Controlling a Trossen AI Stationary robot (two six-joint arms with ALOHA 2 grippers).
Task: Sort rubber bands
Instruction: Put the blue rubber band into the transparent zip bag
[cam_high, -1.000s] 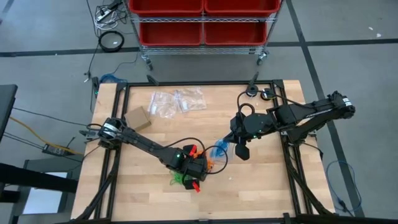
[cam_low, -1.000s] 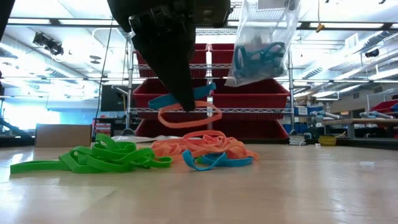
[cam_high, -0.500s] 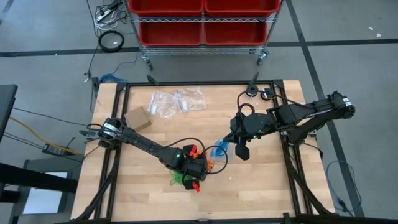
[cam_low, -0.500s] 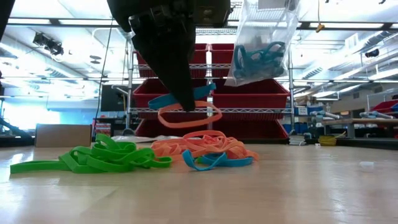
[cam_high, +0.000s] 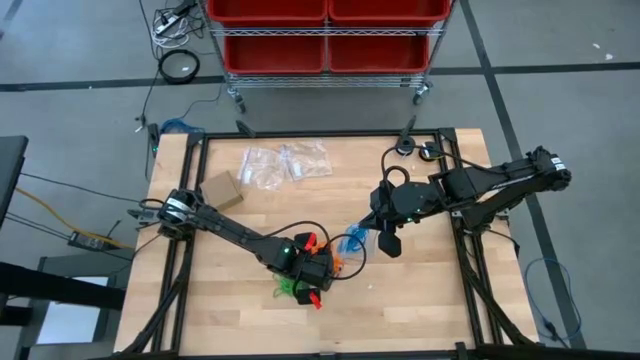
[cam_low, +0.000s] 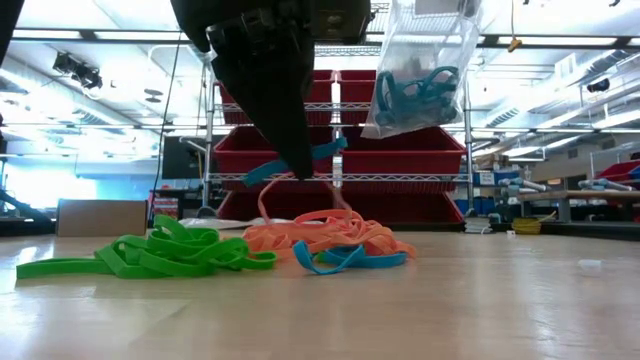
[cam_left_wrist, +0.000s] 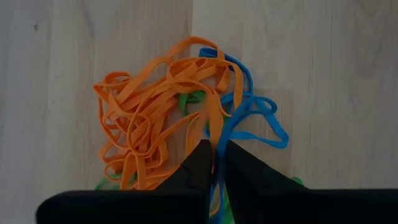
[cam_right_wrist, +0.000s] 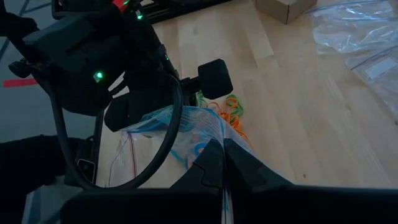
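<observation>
Rubber bands lie in a clump on the wooden table: green (cam_low: 150, 255), orange (cam_low: 325, 235) and blue (cam_low: 350, 258); the clump also shows in the left wrist view (cam_left_wrist: 155, 130). My left gripper (cam_low: 300, 168) hangs over the clump, pointing down, shut on a blue band (cam_low: 325, 150). An orange band (cam_low: 268, 195) trails from it down to the pile. My right gripper (cam_high: 385, 238) is shut on a clear plastic bag (cam_low: 420, 70) with blue bands inside, held above the table right of the clump. My left gripper pinches a blue band (cam_left_wrist: 219, 149) between its two fingertips from above, pointing down. The band is clear of the pile. An orange band (cam_left_wrist: 214, 121) runs up beside the fingertips; whether it is pinched too, I cannot tell. My right gripper pinches the bag's top edge (cam_right_wrist: 208, 140) between its two shut fingers. The bag hangs below them, clear of the table, with the blue bands in its lower part (cam_low: 410, 95).
A small cardboard box (cam_high: 222, 188) and several empty clear bags (cam_high: 285, 163) lie at the table's far side. A rack with red bins (cam_high: 325, 35) stands beyond the far edge. Bare wood lies near the front edge and right of the clump.
The orange band that hung as a lifted loop under my left gripper has dropped; it now trails down onto the orange pile. The blue band in the fingers has tilted, one end lower. Both arms have stayed in place.
</observation>
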